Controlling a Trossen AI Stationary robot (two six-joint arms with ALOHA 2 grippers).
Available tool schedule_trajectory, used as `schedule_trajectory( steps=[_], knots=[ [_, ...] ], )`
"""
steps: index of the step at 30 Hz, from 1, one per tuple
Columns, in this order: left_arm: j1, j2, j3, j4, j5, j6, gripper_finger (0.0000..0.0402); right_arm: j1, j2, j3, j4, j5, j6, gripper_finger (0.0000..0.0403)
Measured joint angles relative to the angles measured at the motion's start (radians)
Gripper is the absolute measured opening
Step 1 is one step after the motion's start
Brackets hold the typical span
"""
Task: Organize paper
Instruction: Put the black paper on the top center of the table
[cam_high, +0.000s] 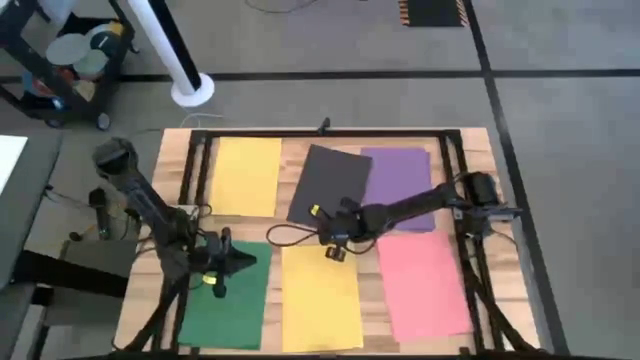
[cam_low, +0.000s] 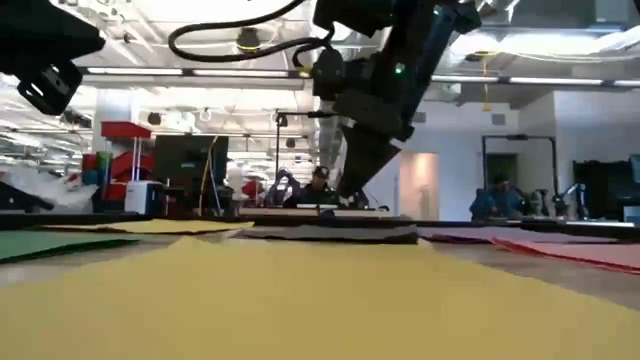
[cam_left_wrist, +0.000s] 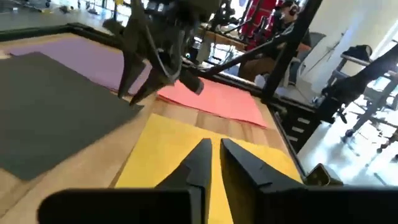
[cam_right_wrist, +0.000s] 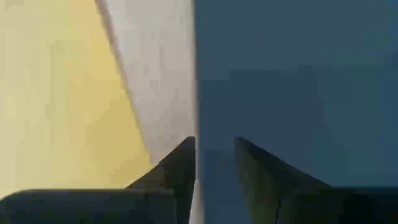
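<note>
Overhead, 6 sheets lie on the wooden bench (cam_high: 175, 160): yellow sheet (cam_high: 247, 176), dark grey sheet (cam_high: 328, 185) tilted and overlapping the purple sheet (cam_high: 400, 180), green sheet (cam_high: 226, 300), second yellow sheet (cam_high: 320, 298), pink sheet (cam_high: 424, 285). The right pincer (cam_high: 333, 240) hovers at the grey sheet's near corner; the left pincer (cam_high: 222, 268) hovers over the green one.

Low down, the right pincer (cam_low: 352, 195) hovers above the grey sheet's edge.

Left wrist: fingers narrowly parted, empty.

Right wrist: fingers (cam_right_wrist: 180, 163) narrowly apart, straddling the grey edge.
</note>
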Motion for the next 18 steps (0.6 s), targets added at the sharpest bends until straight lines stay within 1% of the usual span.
schedule_trajectory(
  steps=[2, 6, 7, 11, 15, 18],
  knots=[
    [0.009, 0.000, 0.000, -0.019, 0.002, -0.023, 0.0035, -0.012, 0.000, 0.000, 0.009, 0.062, 0.020, 0.0085],
    [0.029, 0.000, 0.000, -0.053, 0.003, -0.075, 0.0035, -0.044, 0.000, 0.000, 0.044, 0.188, 0.096, 0.0019],
    [0.033, 0.000, 0.000, -0.060, 0.005, -0.087, 0.0035, -0.053, 0.000, 0.000, 0.056, 0.208, 0.131, 0.0010],
    [0.041, 0.000, 0.000, -0.074, 0.029, -0.114, 0.0035, -0.104, 0.000, 0.000, 0.069, 0.222, 0.282, 0.0003],
    [0.042, 0.000, 0.000, -0.078, 0.051, -0.141, 0.0036, -0.151, 0.000, 0.000, 0.071, 0.221, 0.361, 0.0001],
    [0.042, 0.000, 0.000, -0.079, 0.051, -0.148, 0.0036, -0.180, 0.000, 0.000, 0.069, 0.201, 0.398, 0.0001]
  ],
)
